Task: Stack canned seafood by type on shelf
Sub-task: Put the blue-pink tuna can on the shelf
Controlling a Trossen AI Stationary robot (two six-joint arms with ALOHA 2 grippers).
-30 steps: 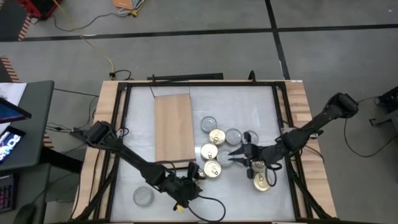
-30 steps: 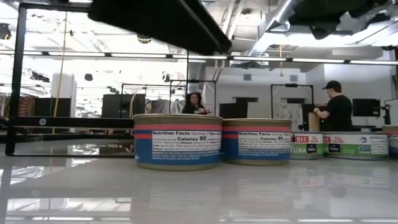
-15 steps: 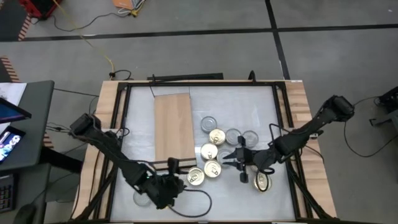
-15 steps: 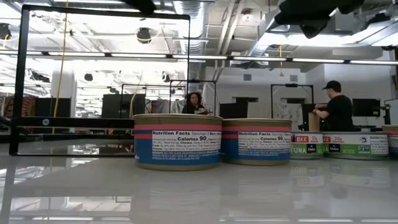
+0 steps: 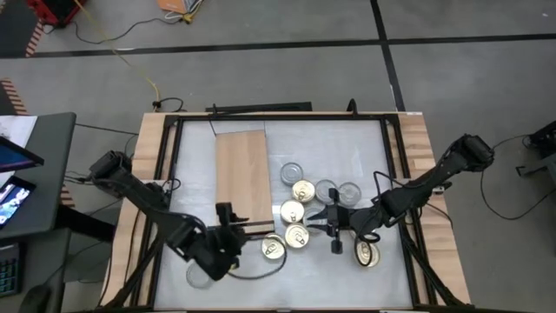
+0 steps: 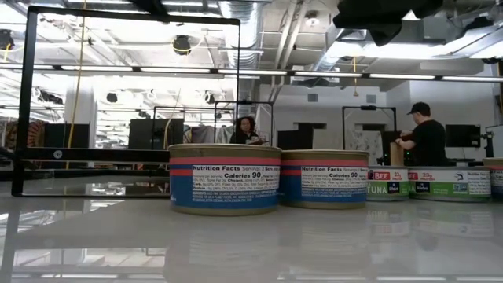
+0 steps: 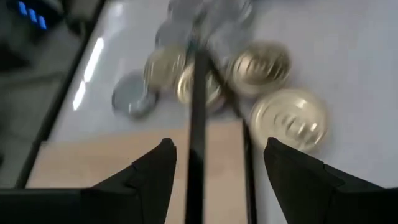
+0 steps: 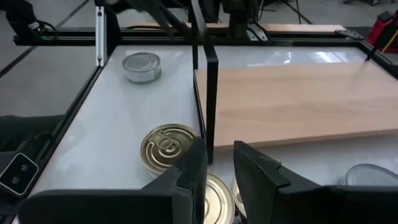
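The shelf (image 5: 243, 174), a tan board on a thin black frame, lies left of centre. Gold-topped and silver-topped tins cluster to its right (image 5: 303, 191). One gold tin (image 5: 273, 248) rests flat on the table by the shelf's near right corner. My left gripper (image 5: 234, 224) hovers open over the shelf's near end, and in its wrist view a black frame post (image 7: 199, 124) shows between its fingers. My right gripper (image 5: 315, 222) stands narrowly open above the cluster's near side, over a silver tin (image 8: 214, 193), with nothing between its fingers.
A lone silver tin (image 5: 200, 275) sits near the table's near left corner, partly under my left arm. Another gold tin (image 5: 366, 253) lies near the right arm. Wooden rails (image 5: 148, 174) and black frame bars edge the table. People stand in the room beyond (image 6: 428, 141).
My left gripper has drawn back from the gold tin by the shelf's corner, moving toward the table's left and far side, rising and rolling as it went; the tin stays flat on the table. My right gripper has crept a little toward the left, over the cluster.
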